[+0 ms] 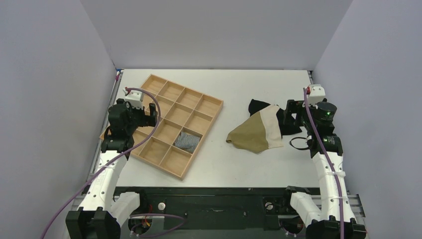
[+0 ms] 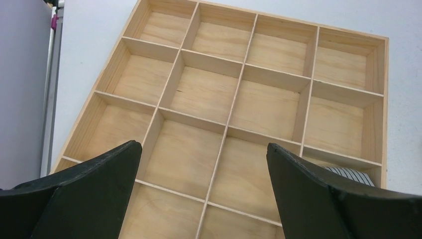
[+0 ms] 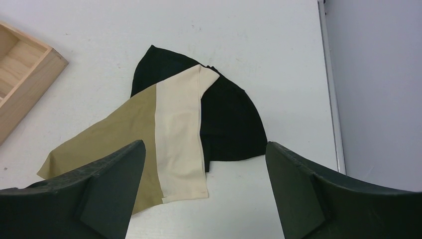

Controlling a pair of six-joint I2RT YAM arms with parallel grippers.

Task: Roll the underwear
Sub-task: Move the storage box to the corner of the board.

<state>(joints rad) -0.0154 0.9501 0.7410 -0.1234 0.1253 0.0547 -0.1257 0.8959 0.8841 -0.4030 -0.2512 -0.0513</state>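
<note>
- Two grippers are in view, and we judge the right gripper [image 3: 204, 149] to be the nearer one. The underwear [image 3: 124, 134] lies flat on the tabletop [image 1: 224, 164], just ahead of and below its jaws, which are spread and empty.
- We see the garment's long axis run from its olive tip, which points toward the tray [image 1: 218, 110], across to the cream panel nearest the right arm. That panel overlaps a black garment [image 3: 229, 124].
- The left gripper [image 2: 204, 149] hangs over the tray with its jaws wide apart and holding nothing, well apart from the underwear.
- We judge that rolling has not begun. The coming move calls for the right gripper to drop onto the cream edge without catching the black cloth beneath.
</note>
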